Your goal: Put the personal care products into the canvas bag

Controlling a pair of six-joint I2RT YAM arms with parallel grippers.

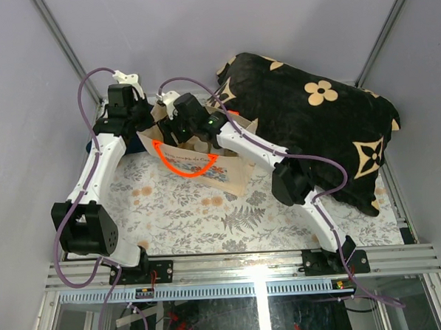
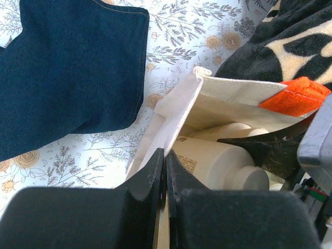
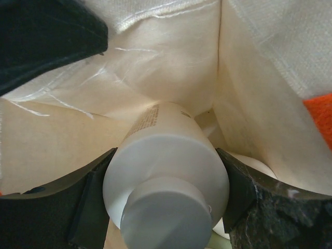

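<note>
The canvas bag [image 1: 230,172] stands upright on the patterned cloth, its orange handle [image 1: 187,165] drooping over the front. My left gripper [image 2: 166,156] is shut on the bag's left rim [image 2: 179,111] and holds the mouth apart. Inside the bag, my right gripper [image 3: 166,174] is shut on a white bottle [image 3: 168,161] with a pale grey cap [image 3: 168,215], one finger on each side of its shoulder. The same bottle [image 2: 218,162] shows in the left wrist view, lying above another cream bottle [image 2: 228,129]. More bottles [image 3: 255,165] rest below it in the bag.
A large black flower-patterned cushion [image 1: 314,123] lies right behind and beside the bag. A dark blue denim cloth [image 2: 67,67] lies on the floral table cover [image 1: 201,210] to the bag's left. Grey walls close in the back and sides.
</note>
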